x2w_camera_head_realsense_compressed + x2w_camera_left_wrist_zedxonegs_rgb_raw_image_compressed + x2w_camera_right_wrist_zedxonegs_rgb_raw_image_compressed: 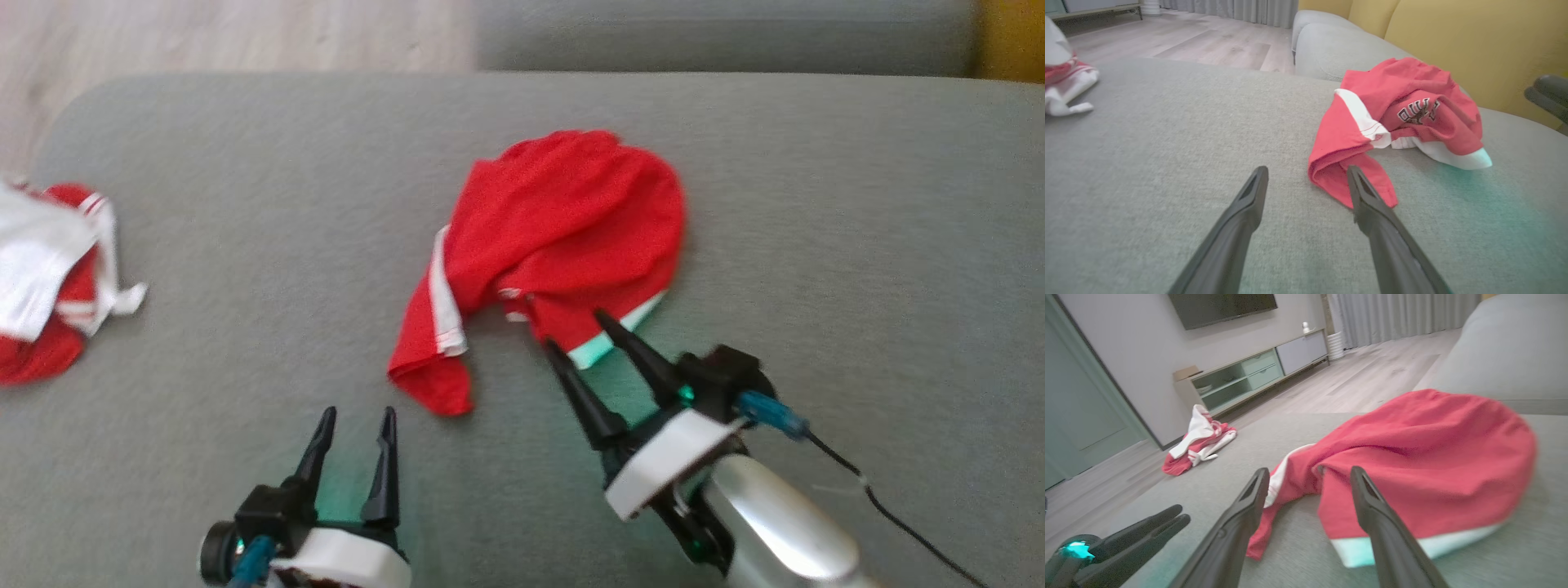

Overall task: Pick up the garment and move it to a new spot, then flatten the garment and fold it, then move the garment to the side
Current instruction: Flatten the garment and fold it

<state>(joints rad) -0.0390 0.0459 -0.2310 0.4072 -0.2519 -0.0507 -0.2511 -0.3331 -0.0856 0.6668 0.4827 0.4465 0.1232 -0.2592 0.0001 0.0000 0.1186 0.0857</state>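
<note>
The red garment [563,220] is found crumpled at frame centre. Step in hand — pick-up. Both sets of jaws are spread wide and empty: right gripper [575,328] at its near edge, left gripper [358,412] at lower left. Closure on the fabric is judged to be required next.

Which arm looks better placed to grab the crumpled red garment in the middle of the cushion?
Probably the right. The open right gripper has its fingertips at the red garment's white hem. The open left gripper sits further back, with bare grey cushion between it and the cloth.
</note>
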